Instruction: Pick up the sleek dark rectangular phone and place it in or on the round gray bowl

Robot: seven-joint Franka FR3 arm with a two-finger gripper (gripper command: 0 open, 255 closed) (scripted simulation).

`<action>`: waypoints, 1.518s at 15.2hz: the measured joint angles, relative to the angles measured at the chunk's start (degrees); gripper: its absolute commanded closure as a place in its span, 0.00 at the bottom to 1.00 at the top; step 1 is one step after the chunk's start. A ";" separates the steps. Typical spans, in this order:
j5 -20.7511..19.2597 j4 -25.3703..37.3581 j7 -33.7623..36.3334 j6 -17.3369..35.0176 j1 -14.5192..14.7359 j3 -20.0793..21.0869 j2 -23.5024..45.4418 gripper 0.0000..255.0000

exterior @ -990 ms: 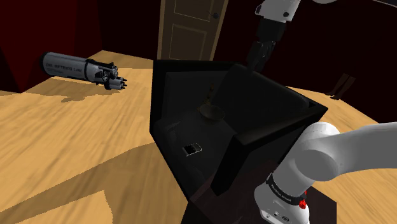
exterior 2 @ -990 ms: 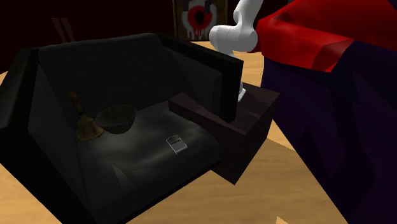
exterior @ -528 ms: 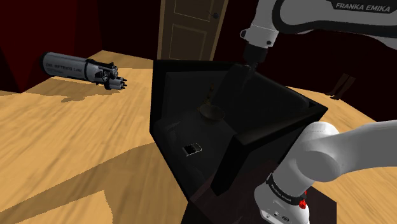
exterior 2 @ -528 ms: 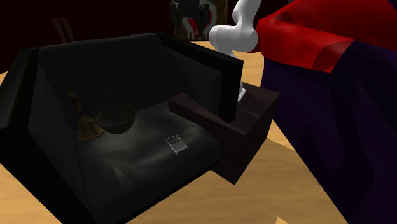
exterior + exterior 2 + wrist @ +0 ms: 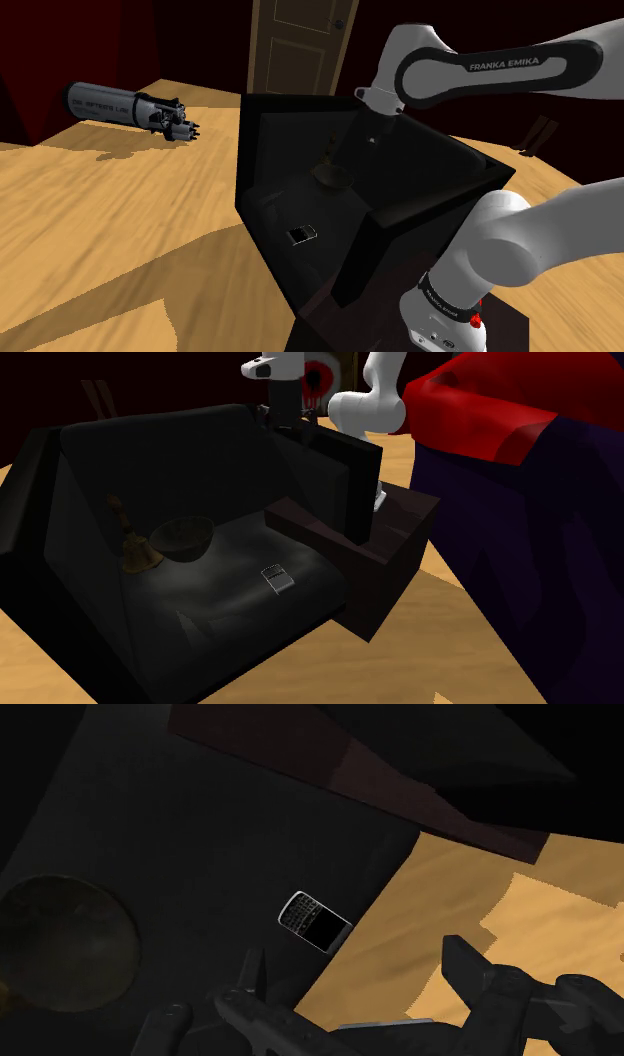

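Hardly begun: the claw (image 5: 355, 952) hangs wide and empty above the armchair (image 5: 150, 442), the phone (image 5: 313, 921) lying untouched on the seat (image 5: 225, 557) below and just ahead of it, the bowl (image 5: 60, 939) farther aside (empty), so descent, grasp and transfer remain.

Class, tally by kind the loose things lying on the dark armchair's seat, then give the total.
Phone: 1
Bowl: 1
Brown bell-shaped object: 1
Total: 3
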 measured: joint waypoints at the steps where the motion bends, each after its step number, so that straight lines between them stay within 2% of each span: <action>1: -0.36 -1.03 -1.52 2.70 0.31 -0.71 1.69 0.00; 8: -1.90 -5.32 -12.68 19.63 2.70 -5.53 14.08 0.00; 13: 0.09 -4.91 -21.54 32.30 5.87 -8.44 27.12 0.00; 16: 3.67 -3.51 -28.75 39.08 7.75 -9.78 35.46 0.00; 19: 9.90 -1.78 -37.77 45.49 8.61 -9.31 44.02 0.00; 23: 18.31 3.01 -49.48 51.43 6.04 -4.34 55.17 0.00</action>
